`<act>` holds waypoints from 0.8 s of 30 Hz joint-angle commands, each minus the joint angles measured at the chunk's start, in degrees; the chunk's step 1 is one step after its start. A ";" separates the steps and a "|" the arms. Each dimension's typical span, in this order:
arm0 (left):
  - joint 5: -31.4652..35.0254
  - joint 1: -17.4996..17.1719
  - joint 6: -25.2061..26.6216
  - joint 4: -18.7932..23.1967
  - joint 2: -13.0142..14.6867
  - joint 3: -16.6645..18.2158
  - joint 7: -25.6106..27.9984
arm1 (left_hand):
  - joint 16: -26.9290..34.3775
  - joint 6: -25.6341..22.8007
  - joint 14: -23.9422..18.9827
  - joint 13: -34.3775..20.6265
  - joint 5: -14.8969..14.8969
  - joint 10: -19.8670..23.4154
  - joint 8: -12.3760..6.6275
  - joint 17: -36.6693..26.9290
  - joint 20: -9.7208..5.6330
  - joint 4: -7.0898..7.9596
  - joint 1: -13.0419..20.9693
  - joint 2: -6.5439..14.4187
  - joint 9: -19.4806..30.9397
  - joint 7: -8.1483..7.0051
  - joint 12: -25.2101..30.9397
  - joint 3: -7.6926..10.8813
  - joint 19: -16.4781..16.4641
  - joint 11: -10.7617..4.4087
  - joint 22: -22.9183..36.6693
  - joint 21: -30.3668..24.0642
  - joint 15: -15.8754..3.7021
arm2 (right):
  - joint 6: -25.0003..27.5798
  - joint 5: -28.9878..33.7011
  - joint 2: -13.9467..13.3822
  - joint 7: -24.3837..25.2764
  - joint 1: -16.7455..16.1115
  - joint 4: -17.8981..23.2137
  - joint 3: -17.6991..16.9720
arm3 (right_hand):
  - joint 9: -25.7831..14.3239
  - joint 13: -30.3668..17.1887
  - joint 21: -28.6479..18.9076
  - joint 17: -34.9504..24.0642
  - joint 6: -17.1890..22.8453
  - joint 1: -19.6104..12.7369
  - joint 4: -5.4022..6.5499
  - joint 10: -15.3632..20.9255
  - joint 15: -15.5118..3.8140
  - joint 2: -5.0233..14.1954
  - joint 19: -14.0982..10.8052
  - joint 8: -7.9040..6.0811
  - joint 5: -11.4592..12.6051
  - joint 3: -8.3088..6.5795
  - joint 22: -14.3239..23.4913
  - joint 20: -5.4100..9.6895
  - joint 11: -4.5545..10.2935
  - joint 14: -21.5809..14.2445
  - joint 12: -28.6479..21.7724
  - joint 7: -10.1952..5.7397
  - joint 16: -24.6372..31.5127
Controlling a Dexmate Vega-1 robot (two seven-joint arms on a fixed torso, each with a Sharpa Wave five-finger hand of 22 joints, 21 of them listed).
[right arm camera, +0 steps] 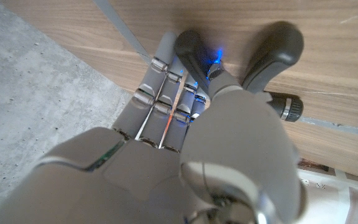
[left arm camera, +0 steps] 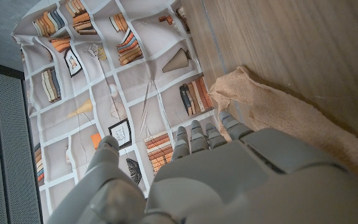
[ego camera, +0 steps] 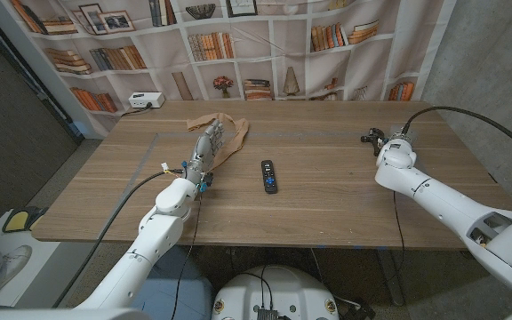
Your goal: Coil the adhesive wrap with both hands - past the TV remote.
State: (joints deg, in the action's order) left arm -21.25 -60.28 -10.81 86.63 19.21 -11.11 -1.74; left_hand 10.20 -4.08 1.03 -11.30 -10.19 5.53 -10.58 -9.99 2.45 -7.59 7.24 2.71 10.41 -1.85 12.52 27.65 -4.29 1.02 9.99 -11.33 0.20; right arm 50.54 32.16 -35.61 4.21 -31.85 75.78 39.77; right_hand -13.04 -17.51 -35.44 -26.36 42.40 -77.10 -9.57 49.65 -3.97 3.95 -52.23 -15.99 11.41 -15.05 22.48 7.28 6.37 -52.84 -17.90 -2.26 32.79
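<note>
The tan adhesive wrap (ego camera: 228,133) lies crumpled on the wooden table (ego camera: 327,187), left of centre toward the far edge. My left hand (ego camera: 204,149) reaches onto its near end. In the left wrist view the fingers (left arm camera: 199,135) stretch out beside the wrap (left arm camera: 284,112), thumb apart, nothing visibly pinched. The black TV remote (ego camera: 268,176) lies lengthwise at mid-table, to the right of the wrap. My right hand (ego camera: 376,139) is at the far right of the table, away from both. Its fingers (right arm camera: 160,87) are closed with the thumb around a small black object at the table surface.
A white box (ego camera: 145,100) sits at the table's far left corner. A black cable (ego camera: 469,114) arcs over the far right corner to my right wrist. A bookshelf-print backdrop (ego camera: 265,44) hangs behind the table. Bare wood lies between the remote and my right hand.
</note>
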 commanded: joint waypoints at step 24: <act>0.71 -0.07 0.68 1.29 0.19 -0.22 0.47 | 0.26 -0.45 0.33 -0.36 -0.20 0.19 -0.34 -0.14 0.10 0.03 0.33 0.56 0.07 -0.17 0.24 0.02 -0.01 -0.01 0.25 0.00 -0.21 | -4.79 -7.95 -7.90 3.81 -9.15 19.84 -10.62 | -0.57 -2.53 -3.35 -2.61 4.10 -5.58 0.01 0.12 -9.67 4.10 1.24 -0.20 -0.23 -0.74 1.43 1.86 -0.30 -3.67 -1.56 -1.99 0.00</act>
State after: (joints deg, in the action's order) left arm -20.75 -60.15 -10.65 86.83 19.03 -11.33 -1.63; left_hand 10.20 -4.08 1.03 -11.61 -10.19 5.52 -10.58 -9.98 2.45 -7.59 7.48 2.96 10.41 -1.85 12.52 27.65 -4.29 1.02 10.00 -11.33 0.20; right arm 47.94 26.36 -40.73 6.14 -37.34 88.55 32.31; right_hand -13.47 -19.79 -38.39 -28.58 46.17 -77.75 -9.34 49.79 -4.02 3.29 -51.41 -15.92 10.78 -15.28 23.61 6.86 6.36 -52.90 -19.02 -4.38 32.56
